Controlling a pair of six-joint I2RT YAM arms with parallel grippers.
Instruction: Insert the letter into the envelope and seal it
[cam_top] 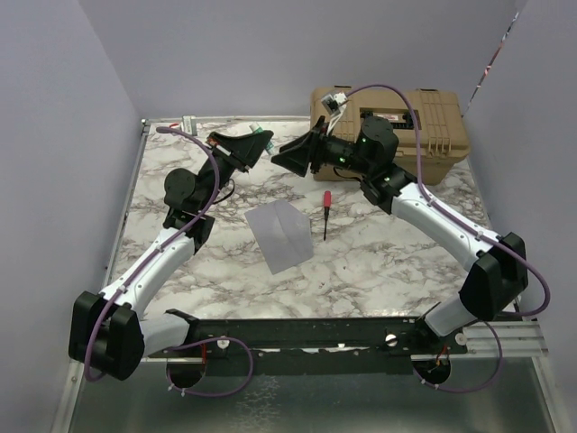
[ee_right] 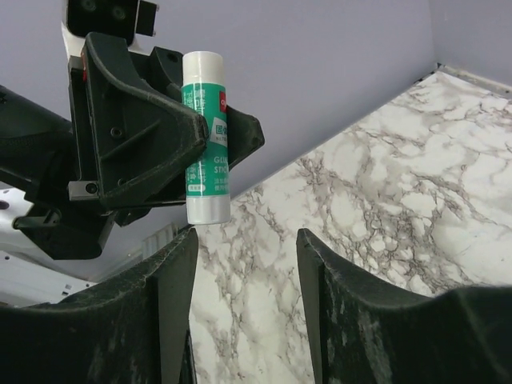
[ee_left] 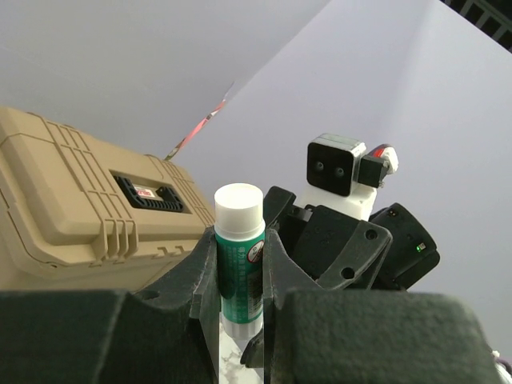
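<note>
Right wrist view: the left gripper (ee_right: pixel 192 144) is clamped on a green glue stick (ee_right: pixel 206 184) in the upper left of the frame. The stick's long side runs up and down. The right gripper (ee_right: pixel 244 264) has its jaws apart, just below the stick's bottom end. In the top view, the grey envelope (cam_top: pixel 281 233) lies flat mid-frame, well apart from both grippers. I cannot see the letter.
</note>
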